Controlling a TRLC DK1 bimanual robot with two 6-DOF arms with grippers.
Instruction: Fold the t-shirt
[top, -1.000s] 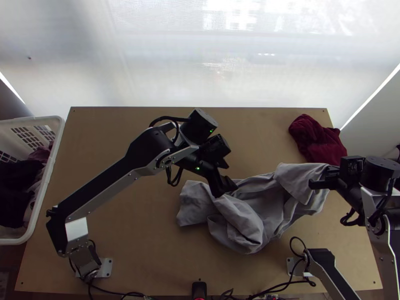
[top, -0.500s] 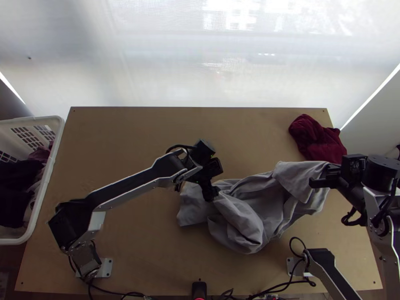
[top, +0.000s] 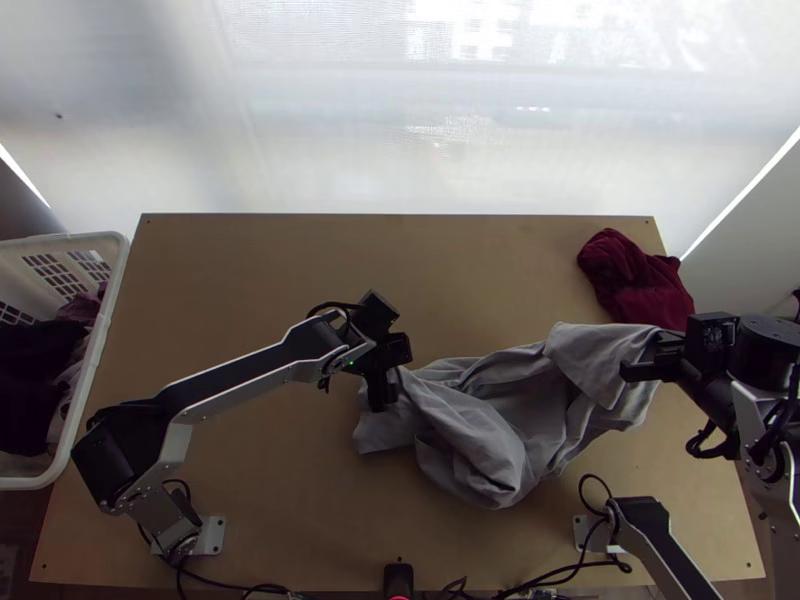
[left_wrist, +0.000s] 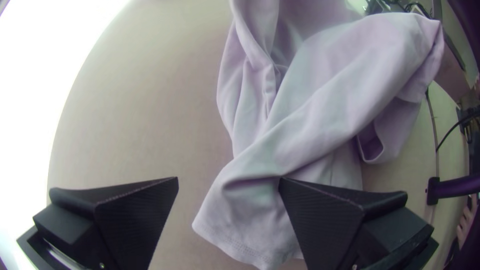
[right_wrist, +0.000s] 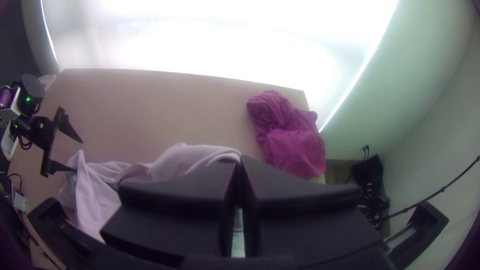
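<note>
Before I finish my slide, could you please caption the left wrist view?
Open left hand at the edge of a rumpled, pale T-shirt on the wooden table.

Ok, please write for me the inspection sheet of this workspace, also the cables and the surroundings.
Surface: light wooden table; spills, nothing seen.
Job's things: grey T-shirt, bunched and unfolded, across the middle and right.
Clutter: dark red cloth, crumpled by the far right corner; small black device at the near edge.
Left gripper: open at the T-shirt's left end.
Right gripper: shut, apparently on the T-shirt's right part.
Cables: black cables along the near edge, some on the table.
Surroundings: white basket with clothes at left; bright screen or window behind.
</note>
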